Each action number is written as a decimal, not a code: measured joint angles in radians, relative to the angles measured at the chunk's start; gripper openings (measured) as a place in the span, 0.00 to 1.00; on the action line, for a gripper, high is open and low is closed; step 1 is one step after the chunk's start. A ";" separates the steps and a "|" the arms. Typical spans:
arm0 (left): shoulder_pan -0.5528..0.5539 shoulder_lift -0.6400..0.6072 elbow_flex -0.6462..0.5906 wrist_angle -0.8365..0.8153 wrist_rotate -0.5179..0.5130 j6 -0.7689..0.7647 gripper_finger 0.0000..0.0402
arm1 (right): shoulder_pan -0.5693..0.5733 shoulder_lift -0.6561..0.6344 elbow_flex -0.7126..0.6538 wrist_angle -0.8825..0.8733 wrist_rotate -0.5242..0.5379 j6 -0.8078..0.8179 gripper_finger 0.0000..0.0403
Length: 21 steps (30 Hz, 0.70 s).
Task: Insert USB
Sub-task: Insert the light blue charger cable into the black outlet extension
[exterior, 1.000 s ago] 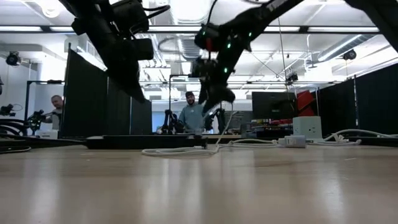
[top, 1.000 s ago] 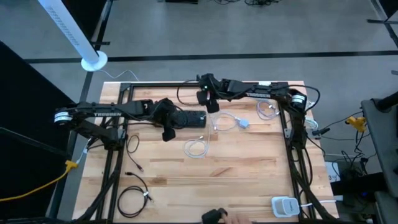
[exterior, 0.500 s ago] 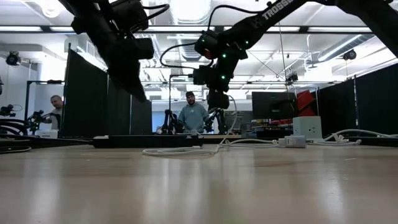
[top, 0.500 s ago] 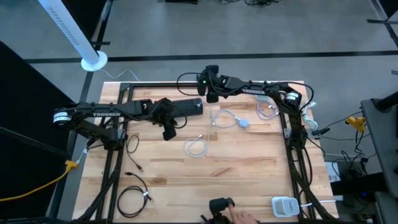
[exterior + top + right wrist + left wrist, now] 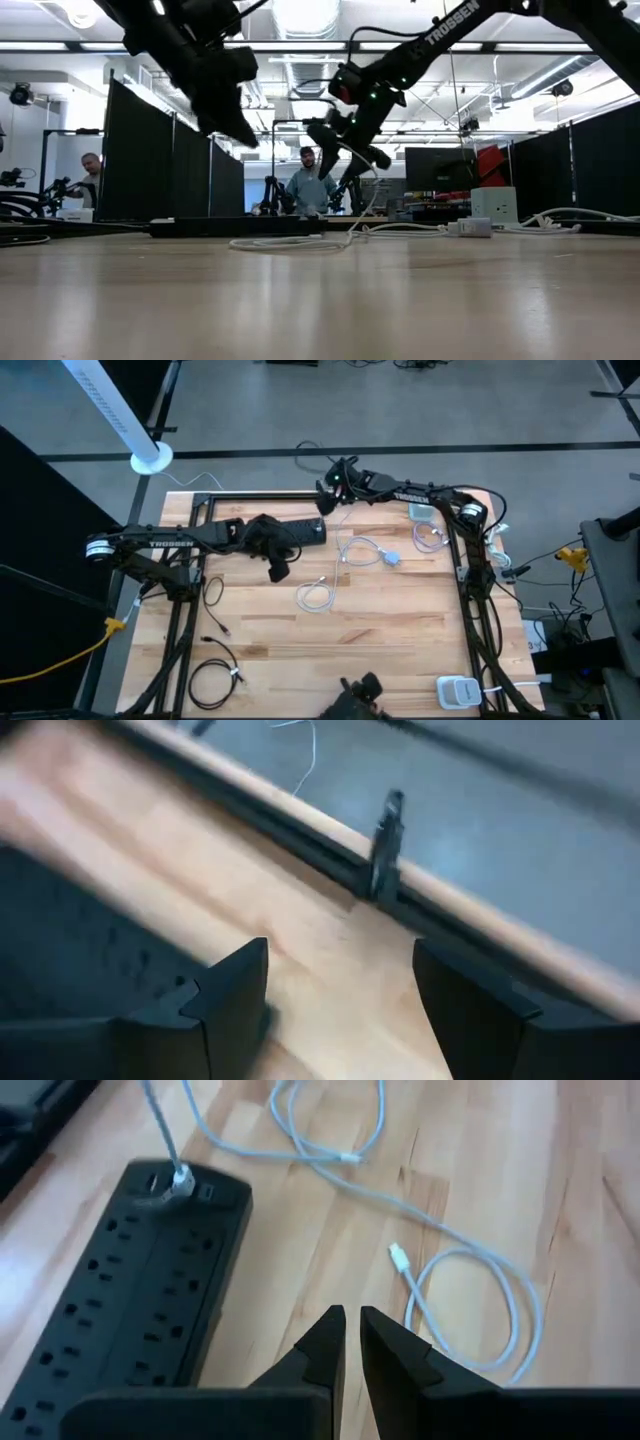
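USB plug [image 5: 181, 1177] seated in the end of the black power strip [image 5: 110, 1315], which lies on the wooden table [image 5: 380, 640] near its far edge. Its white cable [image 5: 470, 1270] trails off in loose loops; free end [image 5: 398, 1257] lies bare on the wood. Left gripper [image 5: 352, 1330] hovers over bare wood beside the strip, jaws together, empty. Right gripper [image 5: 340, 990] is raised near the far table edge, jaws apart, apparently holding nothing.

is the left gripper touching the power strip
Apart. In the left wrist view the left gripper, jaws shut, hangs over bare wood beside the power strip.
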 joint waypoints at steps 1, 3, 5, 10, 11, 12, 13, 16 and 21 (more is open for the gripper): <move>0.001 0.000 -0.001 0.035 -0.004 0.007 0.06 | -0.008 0.000 0.000 0.004 -0.040 0.068 0.58; 0.002 0.003 -0.011 0.145 -0.019 0.018 0.06 | -0.019 0.000 0.000 0.020 -0.127 0.155 0.57; 0.008 0.012 -0.033 0.282 -0.028 0.029 0.06 | -0.024 0.000 0.000 0.021 -0.192 0.195 0.56; 0.036 0.058 -0.104 0.587 -0.089 0.025 0.06 | -0.031 0.000 0.000 0.018 -0.320 0.293 0.55; 0.043 0.074 -0.117 0.636 -0.114 0.023 0.06 | -0.031 0.000 0.000 0.018 -0.328 0.296 0.54; 0.051 0.092 -0.128 0.687 -0.129 0.024 0.06 | -0.031 0.000 0.000 0.017 -0.329 0.297 0.54; 0.059 0.113 -0.136 0.743 -0.130 0.030 0.06 | -0.029 0.000 0.000 0.017 -0.329 0.305 0.54; 0.066 0.185 -0.142 0.884 -0.130 0.043 0.06 | -0.028 0.000 0.000 0.021 -0.332 0.366 0.54; 0.067 0.309 -0.112 1.025 -0.128 0.043 0.06 | -0.029 0.000 0.000 0.026 -0.327 0.374 0.55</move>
